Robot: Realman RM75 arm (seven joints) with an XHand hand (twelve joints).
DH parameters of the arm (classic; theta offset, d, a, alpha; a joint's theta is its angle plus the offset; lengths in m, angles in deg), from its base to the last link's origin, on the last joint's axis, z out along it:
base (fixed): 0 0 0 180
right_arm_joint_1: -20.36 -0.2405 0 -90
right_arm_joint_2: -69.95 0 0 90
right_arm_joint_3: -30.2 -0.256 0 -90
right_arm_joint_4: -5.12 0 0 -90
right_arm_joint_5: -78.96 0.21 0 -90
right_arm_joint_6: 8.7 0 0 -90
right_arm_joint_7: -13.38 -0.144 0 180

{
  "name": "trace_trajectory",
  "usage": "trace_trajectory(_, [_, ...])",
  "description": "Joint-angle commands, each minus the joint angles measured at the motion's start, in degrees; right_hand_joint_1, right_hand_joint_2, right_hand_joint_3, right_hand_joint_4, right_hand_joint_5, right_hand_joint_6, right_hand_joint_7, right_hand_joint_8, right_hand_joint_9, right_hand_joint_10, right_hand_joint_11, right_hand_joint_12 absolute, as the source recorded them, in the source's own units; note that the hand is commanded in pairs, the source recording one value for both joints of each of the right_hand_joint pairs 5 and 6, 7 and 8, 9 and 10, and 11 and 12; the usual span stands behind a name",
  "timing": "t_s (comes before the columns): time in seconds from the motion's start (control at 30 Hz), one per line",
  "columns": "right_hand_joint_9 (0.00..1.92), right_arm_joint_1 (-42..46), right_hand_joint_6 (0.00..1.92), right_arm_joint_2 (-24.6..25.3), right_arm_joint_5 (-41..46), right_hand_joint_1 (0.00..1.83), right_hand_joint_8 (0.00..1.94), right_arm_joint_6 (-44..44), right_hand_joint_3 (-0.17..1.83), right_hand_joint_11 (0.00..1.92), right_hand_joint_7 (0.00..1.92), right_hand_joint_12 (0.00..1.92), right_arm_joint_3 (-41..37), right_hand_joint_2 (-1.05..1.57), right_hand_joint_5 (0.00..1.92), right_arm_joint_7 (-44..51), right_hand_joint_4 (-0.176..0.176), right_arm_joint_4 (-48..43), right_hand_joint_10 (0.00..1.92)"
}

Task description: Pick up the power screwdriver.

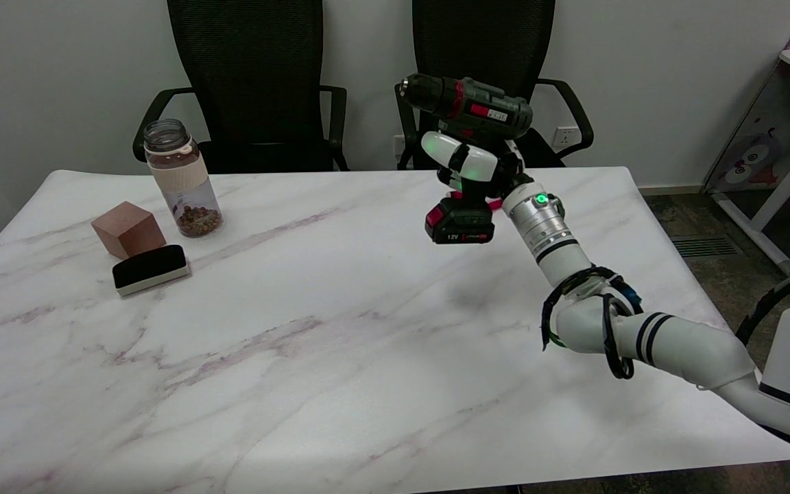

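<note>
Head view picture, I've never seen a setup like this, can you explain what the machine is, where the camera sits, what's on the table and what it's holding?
This is a robot with white arms. The camera sits above the table's near side, looking down and across it. The right arm reaches in from the lower right, and its right hand grips the handle of a power screwdriver, held in the air above the marble table, nose pointing left. At the table's left stand a bottle, a wooden cube and a black eraser. Two office chairs stand behind.
</note>
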Motion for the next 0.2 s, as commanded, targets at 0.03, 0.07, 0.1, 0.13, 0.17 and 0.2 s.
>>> trace_trajectory(0.03, [1.92, 1.9, 1.75, -0.2, 0.2, 0.87, 1.75, 1.3, 0.88, 1.92, 1.75, 1.92, 0.0, 0.73, 1.75, 2.4, 0.176, 0.7, 1.92])
trace_trajectory(0.07, [1.92, 2.3, 1.75, -0.2, 0.2, 0.87, 1.75, 1.3, 0.88, 1.92, 1.75, 1.92, 0.0, 0.74, 1.75, 2.4, 0.176, 0.9, 1.92])
trace_trajectory(0.1, [1.92, 3.0, 1.74, -0.3, 0.4, 0.87, 1.74, 1.3, 0.88, 1.92, 1.74, 1.92, -0.2, 0.74, 1.74, 2.2, 0.176, 1.3, 1.92])
trace_trajectory(0.13, [1.92, 3.6, 1.74, -0.4, 0.5, 0.87, 1.74, 1.3, 0.88, 1.92, 1.74, 1.92, -0.4, 0.74, 1.74, 1.9, 0.176, 1.7, 1.92])
trace_trajectory(0.17, [1.92, 4.0, 1.74, -0.4, 0.7, 0.87, 1.74, 1.3, 0.88, 1.92, 1.74, 1.92, -0.5, 0.74, 1.74, 1.9, 0.176, 2.2, 1.92])
trace_trajectory(0.2, [1.92, 4.5, 1.73, -0.5, 1.2, 0.87, 1.73, 1.3, 0.88, 1.92, 1.73, 1.92, -0.5, 0.73, 1.73, 2.2, 0.176, 3.0, 1.92])
